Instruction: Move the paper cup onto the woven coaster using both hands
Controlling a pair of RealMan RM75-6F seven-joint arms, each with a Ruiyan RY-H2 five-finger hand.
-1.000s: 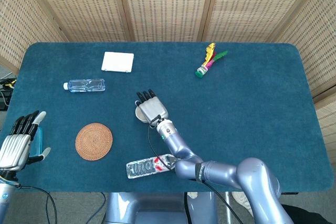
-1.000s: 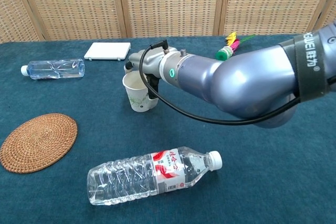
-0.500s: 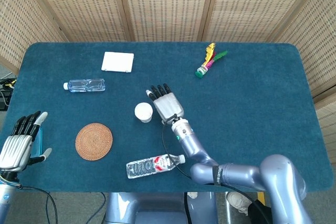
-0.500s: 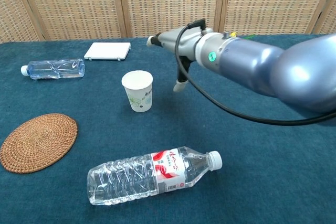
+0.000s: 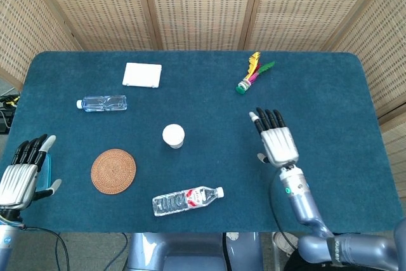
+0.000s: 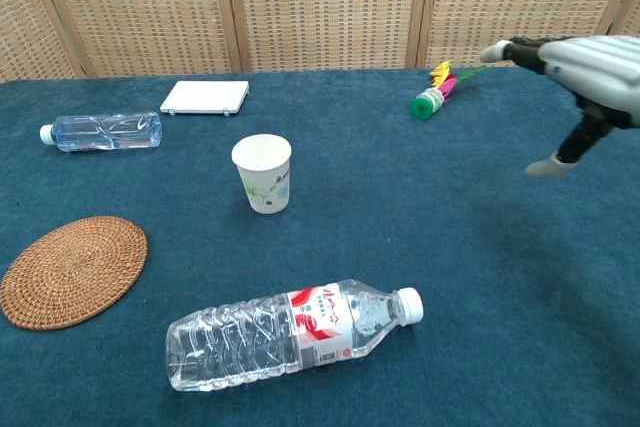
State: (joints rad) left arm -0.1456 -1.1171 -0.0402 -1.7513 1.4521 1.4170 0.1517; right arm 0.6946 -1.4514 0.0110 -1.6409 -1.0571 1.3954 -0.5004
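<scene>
Both robot hands stand off from the cup with nothing in them: the right robot hand floats with fingers straight and spread, palm down, over the right half of the desk, and the left robot hand hangs at the near left edge, fingers likewise apart. Between them the paper cup stands upright, mouth up, its long axis vertical, near the middle of the desk and touched by neither. It lies to the left of the right robot hand and up and to the right of the left one; the right looks somewhat nearer. The woven coaster sits flat to the cup's near left, apart from it, on the left robot hand's side, so I judge the cup must travel left and toward the robot. A labelled water bottle lies on its side nearer the robot than the cup, beside that path. In the chest view the right robot hand is cut by the frame edge, and the left does not show there at all.
</scene>
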